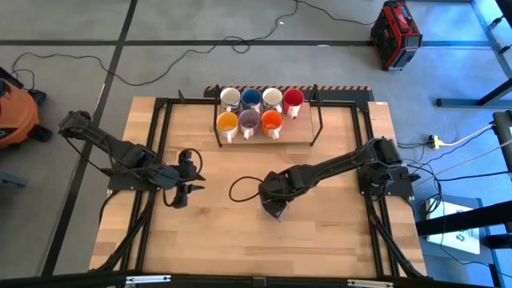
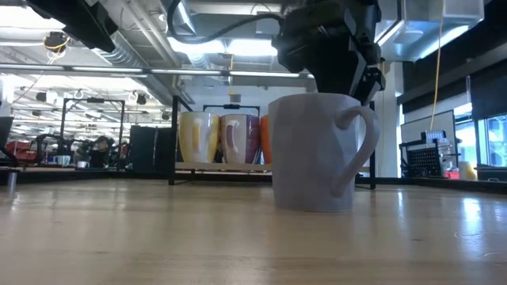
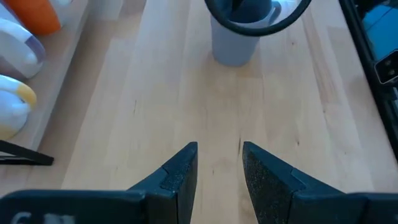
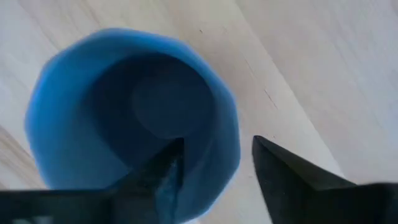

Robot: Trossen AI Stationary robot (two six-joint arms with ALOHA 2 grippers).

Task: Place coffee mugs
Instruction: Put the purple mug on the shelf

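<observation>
A grey-lavender mug (image 2: 317, 150) stands upright on its base near the table's middle, its handle (image 2: 360, 138) on the side. It also shows in the left wrist view (image 3: 235, 40) and from above in the right wrist view (image 4: 134, 118). My right gripper (image 4: 217, 168) hangs over it, pointing down and open. One finger (image 4: 165, 174) is inside the rim and the other (image 4: 286, 177) outside, with wood showing between that finger and the mug wall. Seven other mugs stand in two rows on a tray (image 1: 296, 142) at the far side. My left gripper (image 3: 219, 168) waits open at the table's left.
The tray holds white (image 1: 230, 98), blue (image 1: 251, 98), cream (image 1: 272, 98) and red (image 1: 293, 99) mugs behind, and yellow-orange (image 1: 227, 122), purple (image 1: 250, 120) and orange (image 1: 271, 121) in front. A black frame borders the tabletop. A cable loop (image 1: 240, 190) hangs off my right arm.
</observation>
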